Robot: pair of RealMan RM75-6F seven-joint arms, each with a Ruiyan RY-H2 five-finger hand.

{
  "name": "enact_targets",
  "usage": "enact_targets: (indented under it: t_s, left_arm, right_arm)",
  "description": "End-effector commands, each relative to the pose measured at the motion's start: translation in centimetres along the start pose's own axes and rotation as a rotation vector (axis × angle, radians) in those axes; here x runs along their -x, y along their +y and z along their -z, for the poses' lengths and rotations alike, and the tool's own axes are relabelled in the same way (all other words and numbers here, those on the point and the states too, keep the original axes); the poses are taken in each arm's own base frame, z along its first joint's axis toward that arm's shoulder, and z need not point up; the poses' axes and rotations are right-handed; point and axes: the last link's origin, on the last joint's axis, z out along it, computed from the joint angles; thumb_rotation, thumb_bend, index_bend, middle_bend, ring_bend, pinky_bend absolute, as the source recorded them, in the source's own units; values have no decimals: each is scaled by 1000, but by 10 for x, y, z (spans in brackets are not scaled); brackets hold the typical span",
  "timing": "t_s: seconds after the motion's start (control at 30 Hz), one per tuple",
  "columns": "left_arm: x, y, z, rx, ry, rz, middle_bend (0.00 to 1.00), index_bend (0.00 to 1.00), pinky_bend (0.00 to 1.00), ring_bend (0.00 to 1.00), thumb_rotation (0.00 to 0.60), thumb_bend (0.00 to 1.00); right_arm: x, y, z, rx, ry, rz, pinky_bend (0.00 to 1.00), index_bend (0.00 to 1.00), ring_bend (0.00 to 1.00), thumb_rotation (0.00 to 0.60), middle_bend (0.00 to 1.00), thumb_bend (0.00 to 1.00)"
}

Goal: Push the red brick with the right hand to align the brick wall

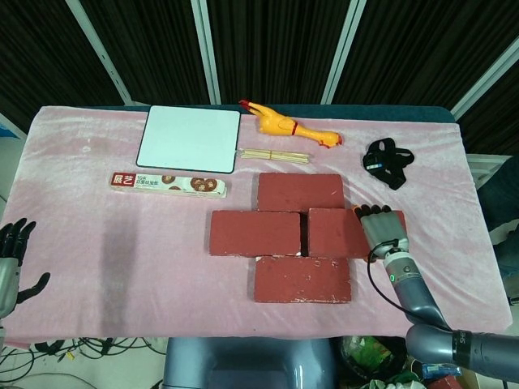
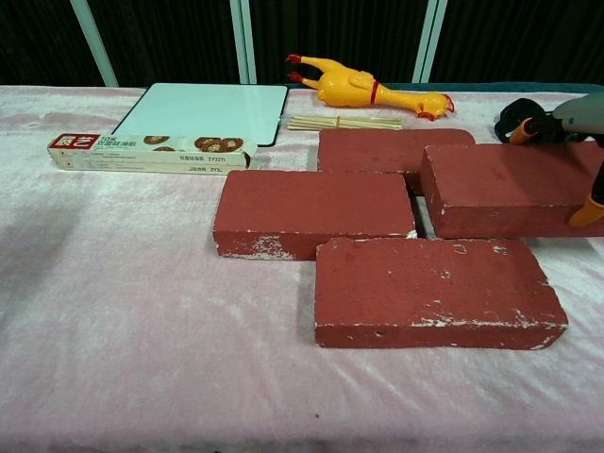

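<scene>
Several red bricks lie flat in a wall pattern on the pink cloth. The right middle brick [image 1: 336, 232] [image 2: 505, 189] sits beside the left middle brick [image 1: 255, 232] [image 2: 311, 209], with a narrow gap between them. My right hand [image 1: 383, 228] [image 2: 578, 142] grips that brick near its right end, orange fingertips over its top edge. The back brick [image 1: 300, 191] and the front brick [image 1: 302, 279] lie still. My left hand [image 1: 11, 259] hangs at the far left edge, fingers apart, holding nothing.
A white board [image 1: 190, 138], a snack box [image 1: 168, 184], a bundle of sticks [image 1: 274, 154] and a yellow rubber chicken [image 1: 289, 126] lie behind the bricks. A black strap [image 1: 388, 160] lies at the back right.
</scene>
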Motion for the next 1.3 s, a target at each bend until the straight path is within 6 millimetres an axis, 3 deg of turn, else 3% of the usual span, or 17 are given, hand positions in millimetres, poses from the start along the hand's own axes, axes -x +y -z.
enact_targets:
  t_s: [0.03, 1.3]
  left_arm:
    - [0, 0, 0, -1, 0, 0, 27, 55, 0, 0, 600, 246]
    - [0, 0, 0, -4, -1, -1, 27, 55, 0, 0, 600, 246]
  right_arm:
    - [0, -1, -1, 2, 0, 1, 151, 445, 267, 600, 292, 200]
    - [4, -9, -9, -5, -16, -6, 151, 445, 267, 600, 291, 200]
